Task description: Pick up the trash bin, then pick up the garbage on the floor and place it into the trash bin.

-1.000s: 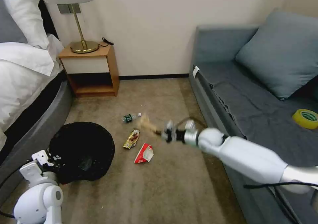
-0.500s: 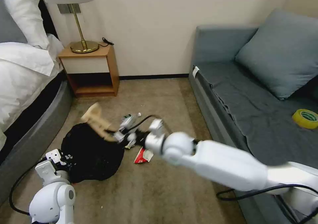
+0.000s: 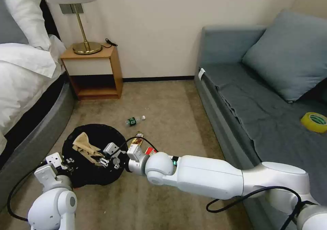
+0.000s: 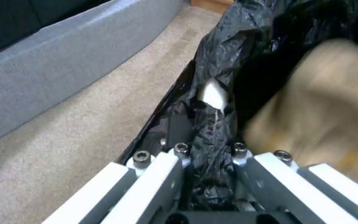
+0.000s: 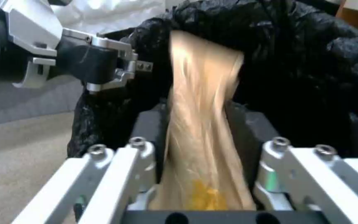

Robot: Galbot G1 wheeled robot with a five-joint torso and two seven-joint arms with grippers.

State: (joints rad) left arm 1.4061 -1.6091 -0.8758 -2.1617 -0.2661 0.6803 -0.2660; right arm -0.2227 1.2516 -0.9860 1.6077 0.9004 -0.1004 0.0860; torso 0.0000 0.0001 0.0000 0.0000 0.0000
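Carpeted bedroom floor: right gripper (image 3: 108, 159) with the brown paper bag (image 3: 84, 145) between its fingers, grip unclear, over the trash bin (image 3: 89, 175), which left gripper (image 4: 206, 174) clamps by its rim; release low, well inside.

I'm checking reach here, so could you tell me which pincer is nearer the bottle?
Right. The right pincer has the paper bag between its fingers over the bin, closer to the bottle; the left pincer grips the bin's near rim.

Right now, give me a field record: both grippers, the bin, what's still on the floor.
left gripper: shut on the trash bin rim, black liner pinched between its fingers
right gripper: over the bin mouth, brown paper bag between its fingers, grip unclear
on floor: small bottle, gold snack wrapper, red-and-white wrapper partly behind the right arm
sofa: yellow tape roll
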